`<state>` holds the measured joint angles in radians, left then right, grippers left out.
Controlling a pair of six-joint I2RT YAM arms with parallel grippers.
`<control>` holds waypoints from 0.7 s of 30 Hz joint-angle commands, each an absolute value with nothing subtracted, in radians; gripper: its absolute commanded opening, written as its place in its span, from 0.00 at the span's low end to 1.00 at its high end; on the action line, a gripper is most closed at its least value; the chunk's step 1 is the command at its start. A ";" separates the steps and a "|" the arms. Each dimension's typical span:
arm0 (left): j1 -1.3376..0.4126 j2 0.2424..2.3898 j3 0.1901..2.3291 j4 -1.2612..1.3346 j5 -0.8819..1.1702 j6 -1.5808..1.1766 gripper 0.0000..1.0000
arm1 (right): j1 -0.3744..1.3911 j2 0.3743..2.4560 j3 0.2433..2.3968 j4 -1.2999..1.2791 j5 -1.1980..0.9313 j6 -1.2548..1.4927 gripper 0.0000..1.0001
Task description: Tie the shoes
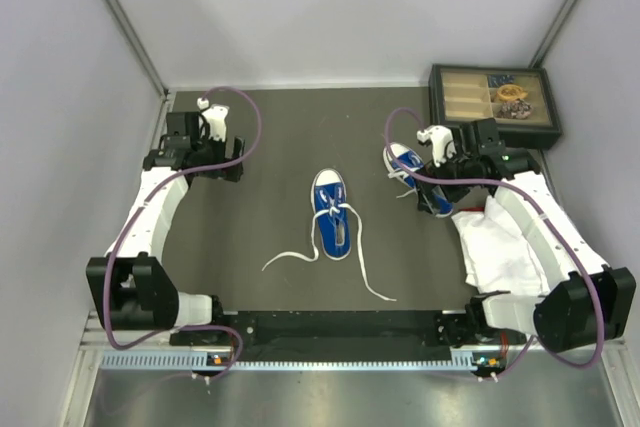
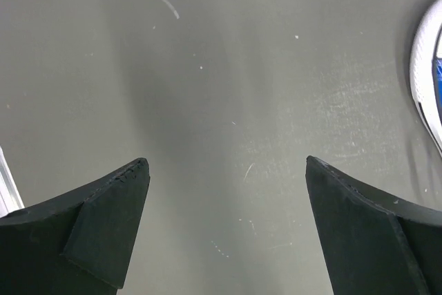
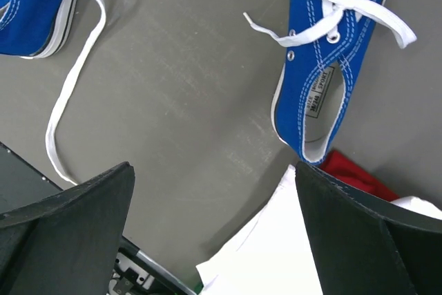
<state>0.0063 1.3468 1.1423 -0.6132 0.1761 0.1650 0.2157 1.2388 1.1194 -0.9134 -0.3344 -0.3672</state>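
Top external view: blue white-laced canvas sneakers (image 1: 333,213) are laid on the dark table (image 1: 285,152), left hand (image 2: 228,170) and right hand (image 3: 214,170) spread wide, empty.

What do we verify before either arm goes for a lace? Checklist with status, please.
1. Left gripper open and empty: ok.
2. Right gripper open and empty: ok.
3. Centre shoe upright, opening up: ok.
4. Its laces untied, both ends loose on the table, nothing lying on them: ok.
5. Second shoe laces knotted; in a bow or not: cannot tell.
6. White cloth clear of the second shoe: not ok, its edge lies right by the heel.
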 commanded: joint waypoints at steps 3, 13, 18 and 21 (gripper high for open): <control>0.003 1.260 1.120 -0.633 0.268 0.291 0.98 | 0.313 1.227 1.053 -0.884 -0.344 -0.436 0.99; -0.067 1.131 0.941 -0.839 0.509 0.682 0.99 | 0.446 1.266 0.913 -0.864 -0.261 -0.457 0.99; -0.208 1.017 0.749 -0.743 0.459 0.808 0.98 | 0.506 1.267 0.856 -0.828 -0.210 -0.459 0.99; -0.291 1.005 0.678 -0.712 0.452 0.860 0.93 | 0.511 1.293 0.864 -0.833 -0.215 -0.454 0.99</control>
